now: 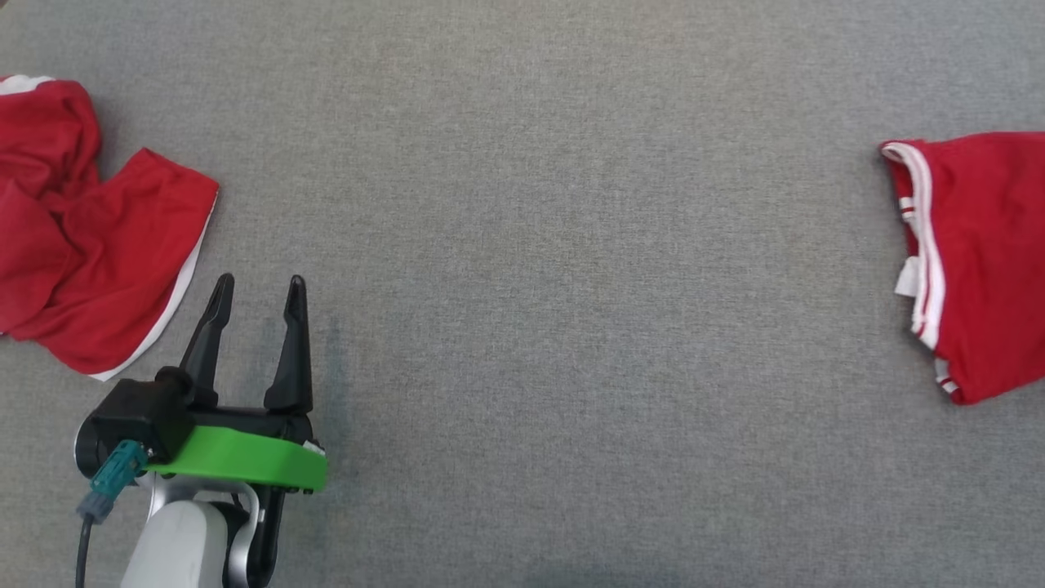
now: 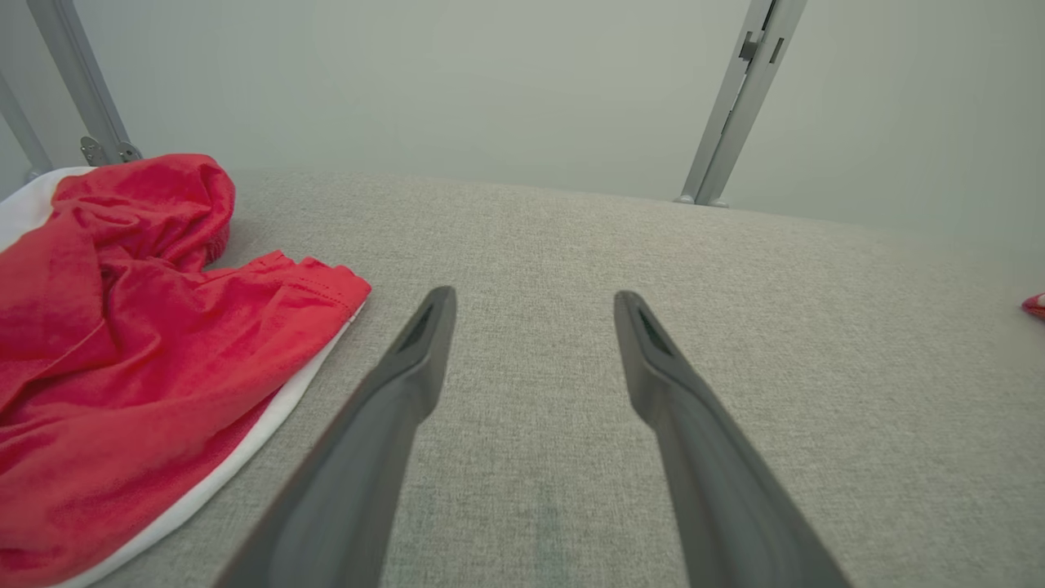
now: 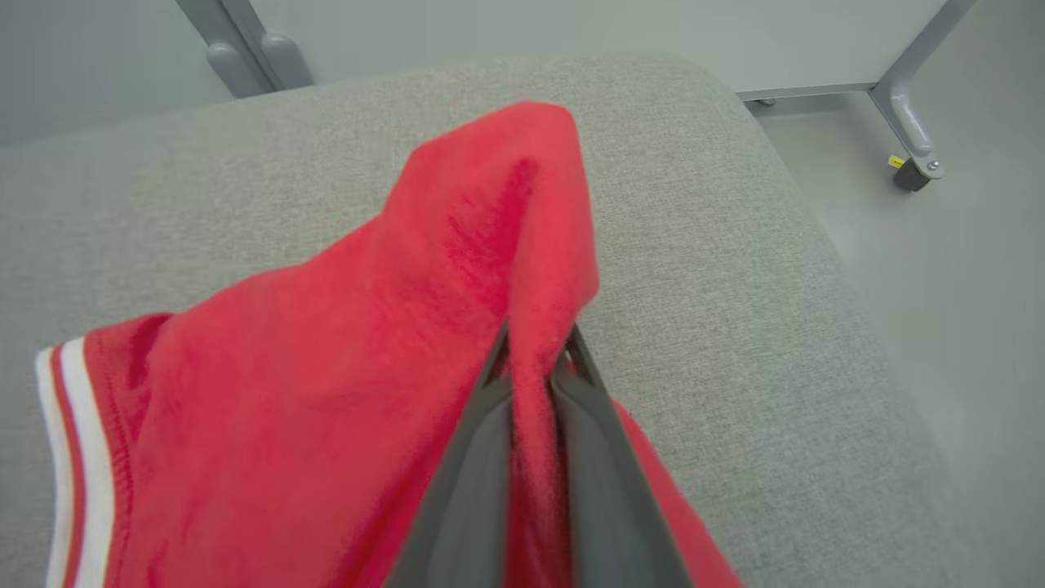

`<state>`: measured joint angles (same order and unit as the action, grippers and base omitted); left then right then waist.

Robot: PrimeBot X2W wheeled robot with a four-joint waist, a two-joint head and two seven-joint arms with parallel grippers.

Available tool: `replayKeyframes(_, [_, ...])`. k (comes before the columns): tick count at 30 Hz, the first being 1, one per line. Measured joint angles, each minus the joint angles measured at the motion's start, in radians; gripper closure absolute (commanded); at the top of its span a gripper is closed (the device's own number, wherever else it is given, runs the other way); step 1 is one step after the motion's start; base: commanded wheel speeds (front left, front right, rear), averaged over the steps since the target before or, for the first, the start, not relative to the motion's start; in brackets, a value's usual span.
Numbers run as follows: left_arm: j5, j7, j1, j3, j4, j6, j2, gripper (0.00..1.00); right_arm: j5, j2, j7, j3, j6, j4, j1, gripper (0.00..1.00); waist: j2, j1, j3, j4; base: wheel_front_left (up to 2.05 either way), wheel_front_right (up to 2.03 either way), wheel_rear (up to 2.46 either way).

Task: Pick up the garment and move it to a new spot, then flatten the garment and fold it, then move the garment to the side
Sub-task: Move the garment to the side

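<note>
Pinching a fold of the red cloth garment with white stripes [image 3: 326, 367], the right gripper [image 3: 536, 339] holds it at the grey fabric table's [image 3: 735, 269] right side. Limp and light, it probably sags; hem corners suit better. Farther off, the left gripper [image 1: 260, 284] is open.

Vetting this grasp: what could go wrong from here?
The right tool pinches only a narrow fold of the red garment; it may slip when lifted.
The garment lies near the table edge, so a slip could drop it off.
The open left tool, close to the crumpled garment, might snag it.
</note>
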<state>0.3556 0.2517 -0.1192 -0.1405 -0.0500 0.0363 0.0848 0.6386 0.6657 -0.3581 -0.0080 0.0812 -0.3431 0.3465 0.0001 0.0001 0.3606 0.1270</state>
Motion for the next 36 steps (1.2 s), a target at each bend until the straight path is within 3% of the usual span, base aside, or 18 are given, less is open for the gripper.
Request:
replayKeyframes(2, [-0.003,0.000,-0.018,-0.013,-0.001,0.005,-0.002,0.00,-0.033,0.032,-0.006,-0.015,0.020,-0.036,-0.001,1.00,0.0000,0.0000,0.013,0.014,0.00,0.00,0.00])
replayKeyframes(7, [-0.005,0.000,-0.041,-0.018,-0.007,0.013,-0.007,0.00,-0.085,0.096,0.002,-0.044,0.027,-0.087,-0.003,1.00,0.0000,0.0000,0.033,0.057,0.00,0.00,0.00])
replayKeyframes(8, [-0.010,0.000,-0.042,-0.013,-0.010,0.013,-0.005,0.00,-0.107,0.105,0.015,-0.044,0.029,-0.094,-0.003,0.73,0.0000,0.0000,0.035,0.064,0.00,0.00,0.00])
replayKeyframes(9, [-0.009,0.000,-0.042,-0.002,-0.014,0.013,-0.005,0.00,-0.124,0.108,0.026,-0.044,0.035,-0.098,-0.002,0.65,0.0000,0.0000,0.036,0.071,0.00,0.00,0.00])
replayKeyframes(10, [-0.009,0.000,-0.041,0.009,-0.018,0.013,-0.004,0.00,-0.141,0.109,0.033,-0.040,0.035,-0.103,-0.002,0.00,0.0000,0.0000,0.037,0.076,0.00,0.00,0.00])
replayKeyframes(15, [0.003,0.000,-0.041,0.024,-0.037,0.010,-0.008,0.00,-0.221,0.098,0.082,0.008,0.035,-0.117,-0.007,0.00,0.0000,0.0000,0.020,0.076,0.00,0.00,0.00])
replayKeyframes(20, [0.011,0.000,-0.041,0.062,-0.049,-0.002,-0.012,0.00,-0.277,0.067,0.205,0.018,0.040,-0.056,-0.005,0.00,0.0000,0.0000,-0.013,0.054,0.00,0.00,0.00])
replayKeyframes(29, [0.014,0.000,0.000,0.151,-0.080,-0.023,-0.006,0.00,-0.301,-0.124,0.421,0.066,0.043,0.093,-0.016,0.00,0.0000,0.0000,-0.091,-0.017,0.00,0.00,0.00])
replayKeyframes(36, [0.007,0.000,0.058,0.191,-0.098,-0.046,-0.007,0.00,-0.326,-0.289,0.590,0.131,0.044,0.119,-0.157,0.00,0.0000,-0.0001,-0.171,-0.078,0.00,0.00,0.00])
